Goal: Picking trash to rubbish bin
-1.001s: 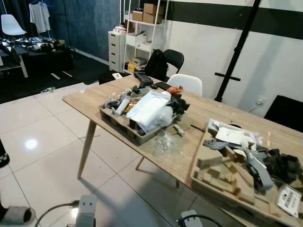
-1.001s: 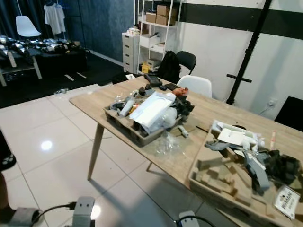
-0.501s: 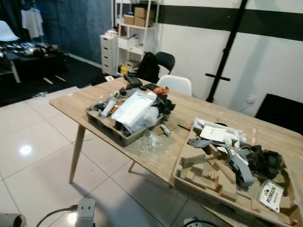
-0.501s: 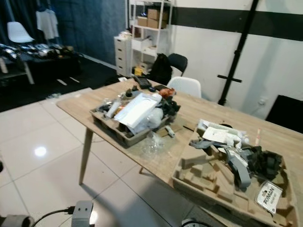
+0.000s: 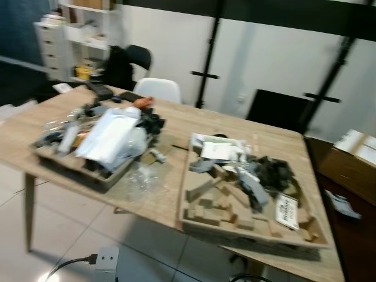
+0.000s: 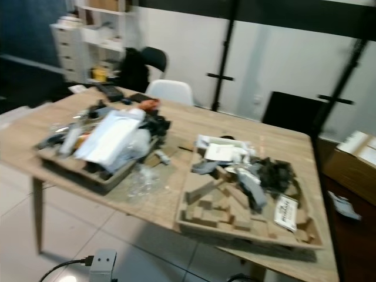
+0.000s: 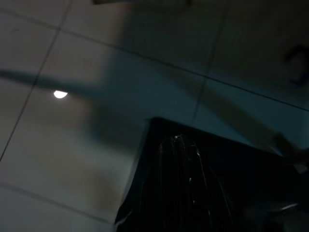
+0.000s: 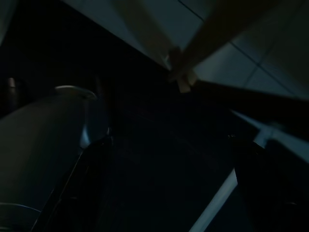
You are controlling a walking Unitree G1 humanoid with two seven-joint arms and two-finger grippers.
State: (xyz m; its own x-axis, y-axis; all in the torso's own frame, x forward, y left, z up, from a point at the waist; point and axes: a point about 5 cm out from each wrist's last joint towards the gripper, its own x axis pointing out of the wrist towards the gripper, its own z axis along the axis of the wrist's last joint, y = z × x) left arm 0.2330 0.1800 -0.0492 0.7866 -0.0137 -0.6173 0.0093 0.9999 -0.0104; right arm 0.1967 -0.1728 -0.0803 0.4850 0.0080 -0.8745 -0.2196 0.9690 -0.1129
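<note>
A wooden table carries two cardboard trays of clutter; the head views are blurred. The left tray holds a white plastic bag and small dark items. A crumpled clear wrapper lies on the tabletop between the trays. The right tray holds white papers, grey strips, black bundles and a white label card. Both arms hang low over the floor tiles. In its dark wrist view my left gripper looks shut on nothing. My right gripper looks open, near a table leg.
A white chair and a black chair stand behind the table, with white shelves at the back left. A cardboard box sits on a dark surface at the right. A grey part of my own arm with its cable shows at the bottom.
The camera has swung to the right, so the table and trays sit further left and the right tray is central. The picture is more blurred. Nothing on the table has moved.
</note>
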